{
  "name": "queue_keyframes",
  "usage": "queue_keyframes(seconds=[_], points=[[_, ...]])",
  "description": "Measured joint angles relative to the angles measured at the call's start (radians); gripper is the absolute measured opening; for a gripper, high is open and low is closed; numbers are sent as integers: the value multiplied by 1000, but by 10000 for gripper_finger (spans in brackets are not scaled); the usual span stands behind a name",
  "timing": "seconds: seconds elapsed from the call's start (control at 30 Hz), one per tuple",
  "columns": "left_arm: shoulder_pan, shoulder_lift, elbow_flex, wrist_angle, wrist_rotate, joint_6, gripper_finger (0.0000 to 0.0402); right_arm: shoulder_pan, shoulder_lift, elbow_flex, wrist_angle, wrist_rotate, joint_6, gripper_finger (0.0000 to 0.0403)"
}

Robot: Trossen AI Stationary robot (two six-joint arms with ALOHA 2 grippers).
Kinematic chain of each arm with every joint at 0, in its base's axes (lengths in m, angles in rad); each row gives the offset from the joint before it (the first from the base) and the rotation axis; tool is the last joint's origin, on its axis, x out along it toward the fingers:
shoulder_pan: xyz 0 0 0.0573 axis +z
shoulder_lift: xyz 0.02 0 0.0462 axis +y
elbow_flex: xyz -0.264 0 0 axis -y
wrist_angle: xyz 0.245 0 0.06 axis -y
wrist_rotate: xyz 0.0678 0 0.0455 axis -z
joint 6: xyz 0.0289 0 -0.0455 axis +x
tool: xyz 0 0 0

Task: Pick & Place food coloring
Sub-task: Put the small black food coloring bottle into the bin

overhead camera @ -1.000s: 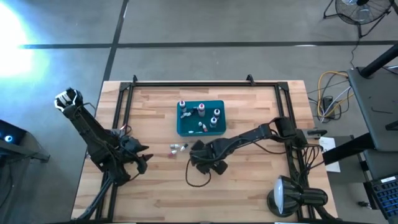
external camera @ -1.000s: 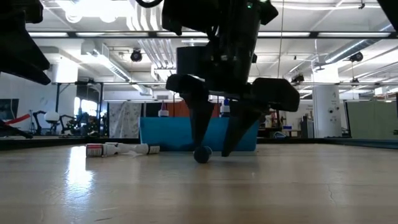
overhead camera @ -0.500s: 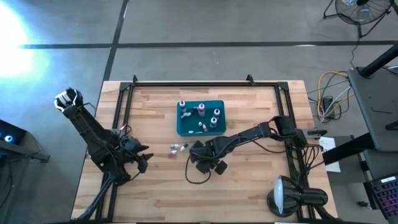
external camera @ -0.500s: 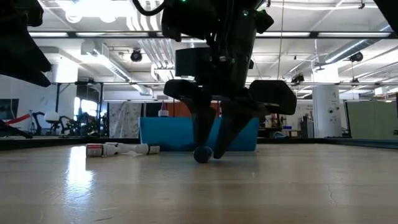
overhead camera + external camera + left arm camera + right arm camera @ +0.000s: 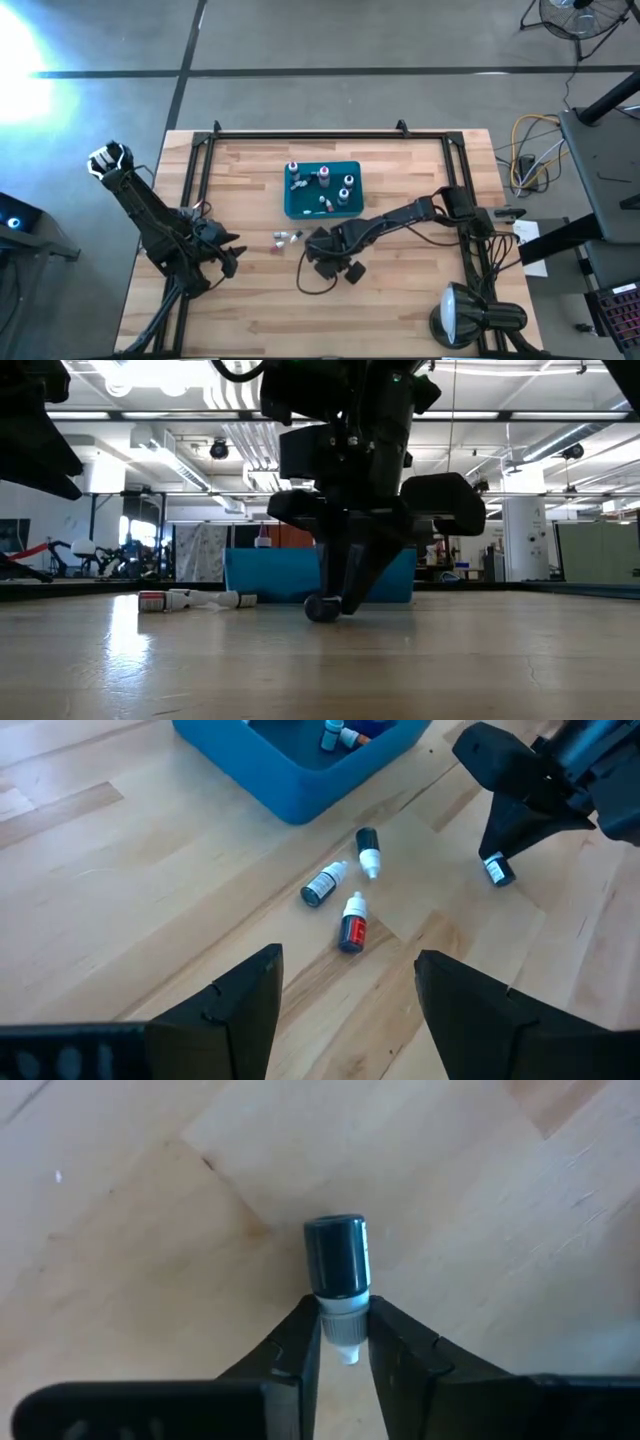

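Down at the near middle of the counter, the right gripper is reaching low, its fingers pinching the white neck of a dark bottle that is lying on its side on the wood. From table height the same bottle is showing as a small dark round shape touching the counter right at the fingertips. Over on the left side the left gripper is hanging above the boards, its fingers standing well apart and holding nothing. Just past them, three more bottles are lying loose and close together: one with a red body, one dark with a white cap, and a third dark one nearest the bin. Farther back, near the middle of the counter, the teal bin is sitting with several bottles inside, some of them standing upright. Beyond the counter, the room's ceiling lights are glowing.
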Motion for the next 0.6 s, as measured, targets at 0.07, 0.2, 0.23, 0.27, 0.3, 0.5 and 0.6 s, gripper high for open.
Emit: queue_keyframes(seconds=[0.07, 0.2, 0.23, 0.27, 0.3, 0.5, 0.6], points=[[0, 0, 0, 0, 0, 0, 204, 0, 0, 0, -3, -1, 30, 64], [1, 0, 0, 0, 0, -2, 204, 0, -6, 3, -12, 44, 223, 63], [1, 0, 0, 0, 0, -2, 204, 1, -11, 10, -19, 86, 300, 63], [1, 0, 0, 0, 0, -2, 204, 0, -23, 14, -17, 129, 370, 62], [1, 0, 0, 0, 0, -2, 204, -3, -41, 17, -8, 175, 424, 62], [1, 0, 0, -1, 0, 18, 204, -33, -182, 23, 112, 599, 659, 62], [1, 0, 0, -2, -12, 26, 204, -91, -233, 23, 110, 575, 801, 64]])
